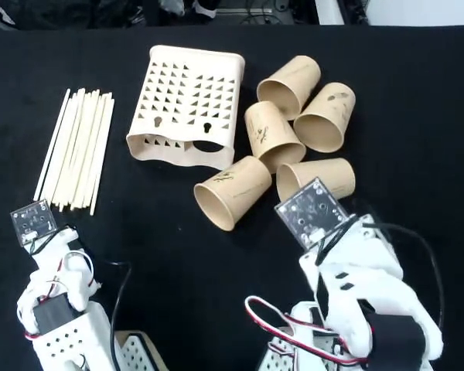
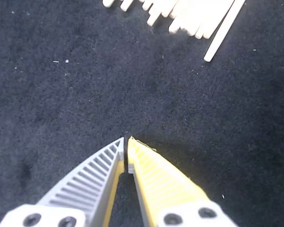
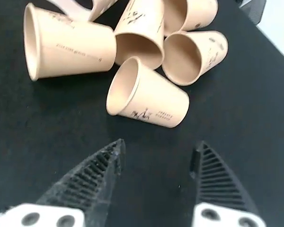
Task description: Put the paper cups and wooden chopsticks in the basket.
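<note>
Start of the job: nothing looks packed yet.

High view: the basket [image 1: 187, 108] lies on its side at upper centre. Five cups [image 1: 272, 135] are tipped over in a cluster to its right, and the chopsticks [image 1: 76, 151] lie in a loose row at upper left, all on the table [image 1: 417, 93]. The left arm [image 1: 54, 301] sits at lower left, the right arm [image 1: 363, 294] at lower right with its wrist just below the cups. Left wrist view: the left gripper [image 2: 126, 140] is clenched on nothing, tips together over bare table, with chopstick ends along the top edge. Right wrist view: the right gripper [image 3: 159, 143] is spread wide and empty, and the nearest cup [image 3: 149, 99] lies just ahead, apart from it. This looks like the first cup pickup; the next move likely calls for advancing, straddling that cup and closing gently so the paper does not crush.
</note>
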Available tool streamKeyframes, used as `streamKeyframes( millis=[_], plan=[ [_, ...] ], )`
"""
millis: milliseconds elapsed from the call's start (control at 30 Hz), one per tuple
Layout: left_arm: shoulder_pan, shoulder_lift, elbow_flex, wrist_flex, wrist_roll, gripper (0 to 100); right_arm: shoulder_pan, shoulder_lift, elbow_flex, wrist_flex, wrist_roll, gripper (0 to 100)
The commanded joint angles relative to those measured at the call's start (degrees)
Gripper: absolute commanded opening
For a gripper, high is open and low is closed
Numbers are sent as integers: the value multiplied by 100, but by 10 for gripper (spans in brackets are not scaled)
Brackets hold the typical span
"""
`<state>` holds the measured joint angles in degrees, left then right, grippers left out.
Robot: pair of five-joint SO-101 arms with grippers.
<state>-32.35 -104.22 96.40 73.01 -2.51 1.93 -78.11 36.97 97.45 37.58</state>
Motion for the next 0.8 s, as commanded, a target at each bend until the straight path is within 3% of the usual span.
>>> streamKeyframes(
  millis=[0, 367, 600, 767],
  plan=[
    [-4, -26, 92, 0, 44, 30, -9, -4, -154, 105, 53, 211],
    [-4, -26, 92, 0, 44, 30, -44, 1015, 330, -1134, -53, 209],
    [-4, -26, 92, 0, 44, 30, 545, 1200, -321, -1081, -123, 208],
    [-4, -26, 92, 0, 44, 30, 571, 1200, -312, -1196, -97, 208]
  ],
)
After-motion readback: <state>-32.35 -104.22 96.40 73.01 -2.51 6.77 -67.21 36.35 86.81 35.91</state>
